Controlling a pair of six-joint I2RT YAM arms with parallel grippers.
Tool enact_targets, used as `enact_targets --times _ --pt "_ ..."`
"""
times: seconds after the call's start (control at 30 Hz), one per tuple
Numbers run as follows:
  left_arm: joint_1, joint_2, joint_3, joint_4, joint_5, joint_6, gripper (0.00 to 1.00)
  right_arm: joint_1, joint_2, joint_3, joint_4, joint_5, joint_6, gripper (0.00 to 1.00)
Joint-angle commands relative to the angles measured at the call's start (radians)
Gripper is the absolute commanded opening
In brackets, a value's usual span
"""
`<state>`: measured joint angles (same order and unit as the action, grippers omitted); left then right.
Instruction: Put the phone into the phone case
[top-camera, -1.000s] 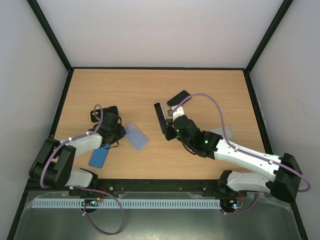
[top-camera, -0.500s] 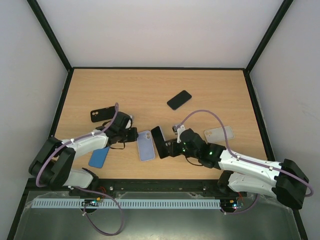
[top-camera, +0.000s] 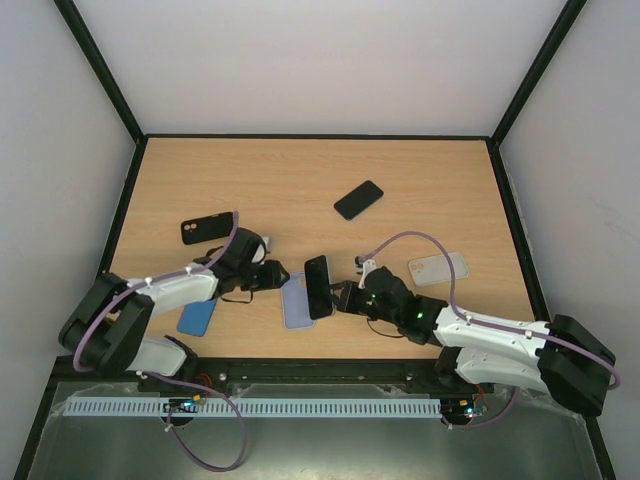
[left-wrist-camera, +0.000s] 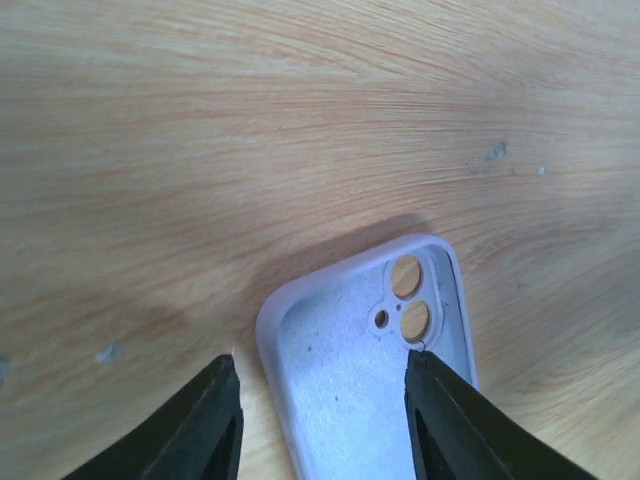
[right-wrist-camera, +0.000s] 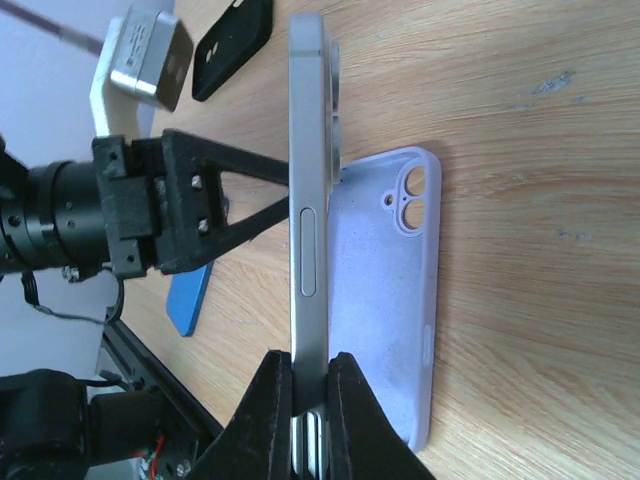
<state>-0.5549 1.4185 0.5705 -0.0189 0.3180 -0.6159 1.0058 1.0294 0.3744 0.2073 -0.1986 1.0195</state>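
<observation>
Around the middle of the wooden desk (top-camera: 300, 170) several spare items lie flat. A black phone case with a camera hole (top-camera: 199, 231) sits at the far left, and a black flat rectangular slab (top-camera: 358, 199) lies farther back, right of centre. A clear plastic phone case (top-camera: 438, 267) lies to the right, and a blue phone case (top-camera: 198, 316) is at the near left, partly under the left arm. None of them lies between the two arms.

The desk is light wood with visible grain and a black rim. Plain white walls (top-camera: 330, 60) with black corner posts close it in.

The pale lavender soft phone case (left-wrist-camera: 365, 370) lies open side up near the front centre. Its long axis runs roughly near to far, with the camera cut-out at the far end. The left end effector (top-camera: 276, 277) is spread wide at that end. One finger (left-wrist-camera: 195, 425) stands clear of the case and the other (left-wrist-camera: 450, 420) overlaps its edge, gripping nothing.

The dark slim phone (right-wrist-camera: 310, 200) is held tilted in the air over the case's right side, parallel to it. Its camera bump faces the case and sits at the same end as the cut-out. The right end effector (right-wrist-camera: 310, 390) is clamped tight on the phone's right long side, near the middle. Phone and case do not touch.
</observation>
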Motion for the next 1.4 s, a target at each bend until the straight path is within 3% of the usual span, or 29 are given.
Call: enact_targets --times 0.0,0.2,0.5,0.8,1.37 --pt "0.022 -0.114 -0.057 0.025 0.016 -0.089 0.51 0.002 0.024 0.002 0.177 0.000 0.098 0.02" --pt "0.073 -0.297 -0.159 0.095 0.098 -0.136 0.66 0.003 0.150 0.044 0.210 -0.047 0.114 0.02" --pt "0.084 -0.406 -0.314 0.243 0.198 -0.169 0.71 0.002 0.334 0.077 0.332 -0.147 0.158 0.02" --pt "0.083 -0.367 -0.410 0.402 0.193 -0.256 0.69 0.002 0.425 0.075 0.379 -0.160 0.173 0.02" --pt "0.027 -0.184 -0.439 0.582 0.187 -0.327 0.59 0.003 0.508 0.068 0.403 -0.095 0.176 0.02"
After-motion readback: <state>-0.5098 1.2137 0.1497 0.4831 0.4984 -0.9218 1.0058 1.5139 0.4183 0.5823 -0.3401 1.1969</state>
